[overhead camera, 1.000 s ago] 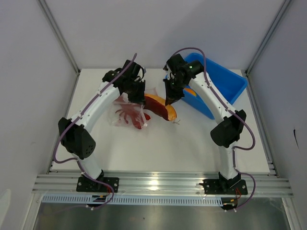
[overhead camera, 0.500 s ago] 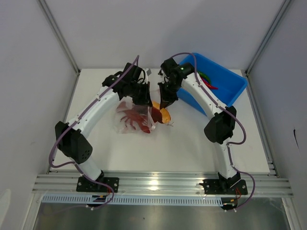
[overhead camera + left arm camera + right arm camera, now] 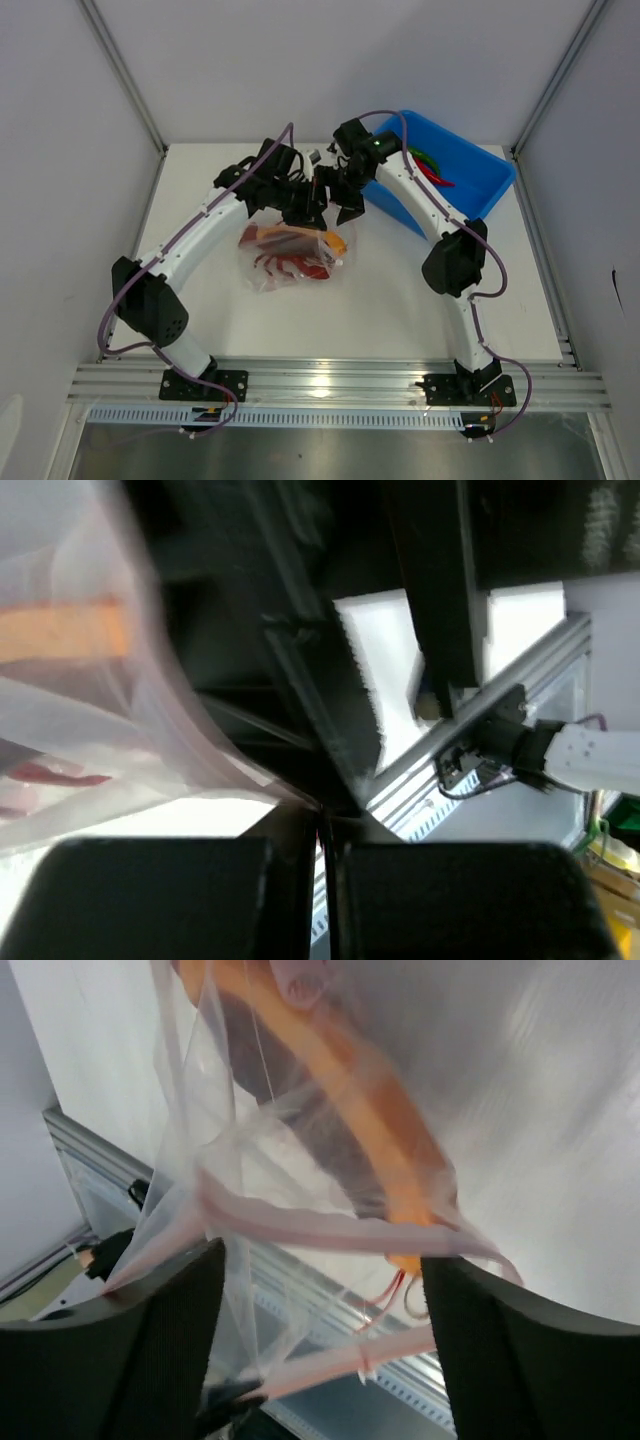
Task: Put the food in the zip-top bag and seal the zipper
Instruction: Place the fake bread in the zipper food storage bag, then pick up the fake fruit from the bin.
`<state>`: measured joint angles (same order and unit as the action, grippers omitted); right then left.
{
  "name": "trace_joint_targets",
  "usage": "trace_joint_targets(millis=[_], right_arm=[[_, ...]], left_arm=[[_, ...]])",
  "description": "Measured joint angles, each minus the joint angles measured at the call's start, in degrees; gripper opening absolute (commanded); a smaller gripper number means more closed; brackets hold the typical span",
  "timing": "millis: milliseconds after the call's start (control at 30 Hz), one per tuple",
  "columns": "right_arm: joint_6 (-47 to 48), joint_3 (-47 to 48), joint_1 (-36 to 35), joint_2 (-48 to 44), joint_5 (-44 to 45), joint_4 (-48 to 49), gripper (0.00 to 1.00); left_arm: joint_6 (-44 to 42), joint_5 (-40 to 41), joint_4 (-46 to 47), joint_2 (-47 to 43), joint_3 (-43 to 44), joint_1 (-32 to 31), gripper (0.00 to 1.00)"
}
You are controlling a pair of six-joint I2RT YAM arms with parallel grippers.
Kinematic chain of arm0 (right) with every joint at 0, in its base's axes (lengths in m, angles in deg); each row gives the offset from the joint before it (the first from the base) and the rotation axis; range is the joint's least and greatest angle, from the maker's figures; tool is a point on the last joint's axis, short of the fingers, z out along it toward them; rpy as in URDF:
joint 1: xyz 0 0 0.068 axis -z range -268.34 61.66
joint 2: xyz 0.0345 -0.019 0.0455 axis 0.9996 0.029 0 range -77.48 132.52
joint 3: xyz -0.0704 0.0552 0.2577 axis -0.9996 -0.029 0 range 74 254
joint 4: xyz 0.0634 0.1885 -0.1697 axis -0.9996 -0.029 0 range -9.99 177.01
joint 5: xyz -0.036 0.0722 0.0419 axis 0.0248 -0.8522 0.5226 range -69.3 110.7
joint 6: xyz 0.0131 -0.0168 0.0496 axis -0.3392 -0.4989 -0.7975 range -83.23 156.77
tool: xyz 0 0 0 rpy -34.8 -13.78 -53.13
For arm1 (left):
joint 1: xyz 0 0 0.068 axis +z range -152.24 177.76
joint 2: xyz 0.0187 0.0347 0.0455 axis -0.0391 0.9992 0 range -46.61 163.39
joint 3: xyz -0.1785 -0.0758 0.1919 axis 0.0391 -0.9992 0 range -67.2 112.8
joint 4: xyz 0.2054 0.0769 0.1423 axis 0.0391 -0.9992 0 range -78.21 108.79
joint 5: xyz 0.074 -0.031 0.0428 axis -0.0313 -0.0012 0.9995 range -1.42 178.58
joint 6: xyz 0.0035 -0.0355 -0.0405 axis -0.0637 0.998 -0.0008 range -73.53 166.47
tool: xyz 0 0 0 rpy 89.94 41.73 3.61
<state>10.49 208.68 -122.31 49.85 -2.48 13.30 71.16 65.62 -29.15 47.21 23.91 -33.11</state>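
Moved: right tool (image 3: 322,1300) now stands apart, where a second ago it was pinched on the orange piece (image 3: 350,1090). That piece now lies inside the zip-top bag (image 3: 290,262), and both arms have drawn in over the bag's mouth.
Right tool: fingers apart, gripping nothing. The zipper (image 3: 330,1228) and loose film hang between them.
Left tool (image 3: 325,855): fingers together, clamped on the film at the mouth edge and holding it up.
Bag: just below both tools and on their near side. Its body is slumped on the worktop (image 3: 400,300) and its mouth is lifted toward the tools.
Contents: the orange piece sits just under the right tool, with a red crab-like toy (image 3: 300,262) deeper in.
Handling: the bag looks very light, limp and slippery, so it would probably collapse if the left tool let go. The zipper strip is likely its stiffest part and the best place to pinch, starting from one end. The toys look light, hard and smooth, so they could slide out while the mouth gapes.
Outstanding: a green pepper (image 3: 425,160) and a red pepper (image 3: 440,178) lie in the blue bin (image 3: 470,190), beyond the right tool on its outer side.
Room: the two tools are nearly touching and the bin wall is just beside the right tool. Open worktop lies on the near side of the bag and out past the left tool.
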Motion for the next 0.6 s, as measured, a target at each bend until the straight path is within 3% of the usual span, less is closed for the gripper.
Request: trace_joint_targets(millis=[33,333,600], right_arm=[[-0.1,-0.1,0.0,0.0,0.2,1.0,0.99],[0.2,-6.7,2.8,-7.0,1.0,7.2,0.99],[-0.8,-18.7,18.7,-26.0,5.0,13.9,0.99]], left_arm=[[0.4,-0.9,-0.2,-0.4,-0.2,0.0,0.01],[3.4,-8.9,3.7,-1.9,-0.3,0.5,0.01],[3.9,-9.7,4.7,-3.5,-0.4,5.9,0.01]])
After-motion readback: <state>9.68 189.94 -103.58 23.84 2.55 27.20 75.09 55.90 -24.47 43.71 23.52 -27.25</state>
